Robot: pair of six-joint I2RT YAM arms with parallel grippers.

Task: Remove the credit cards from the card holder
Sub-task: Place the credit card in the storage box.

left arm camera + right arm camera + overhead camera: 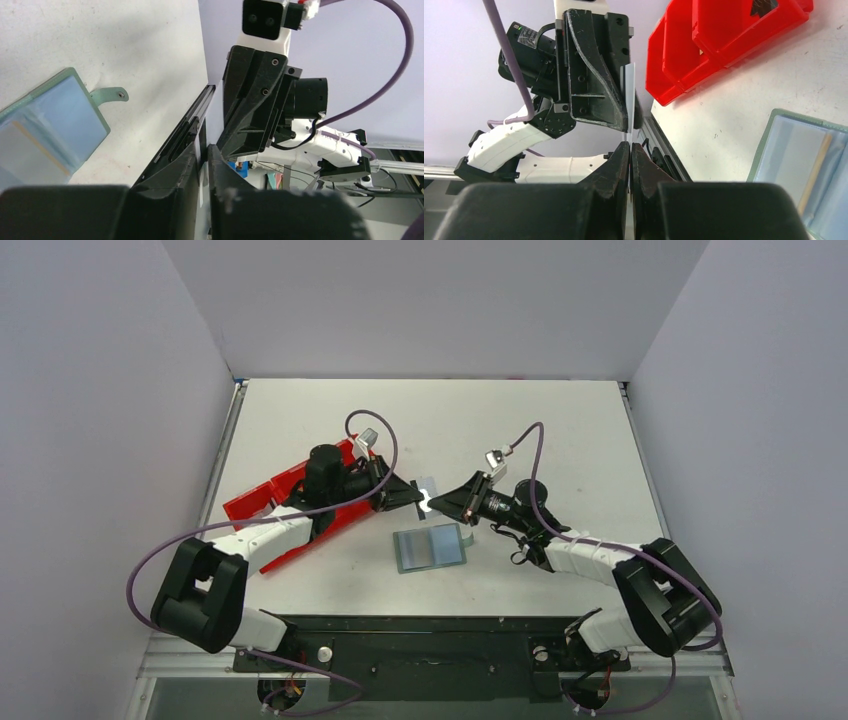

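White table [560, 440]. The red tray [262, 502] sits left, under my left arm. The card holder [432, 547] lies flat mid-table, just nearer than both grippers. The right gripper [437, 504] is clamped on a pale credit card [426, 486] held flat in the air. The left gripper [412, 496] straddles the card's far end; I can't tell whether it pinches.

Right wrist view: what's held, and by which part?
A pale credit card, pinched at its near edge by the shut right gripper. Its far part lies inside the left gripper; whether that grips cannot be told.
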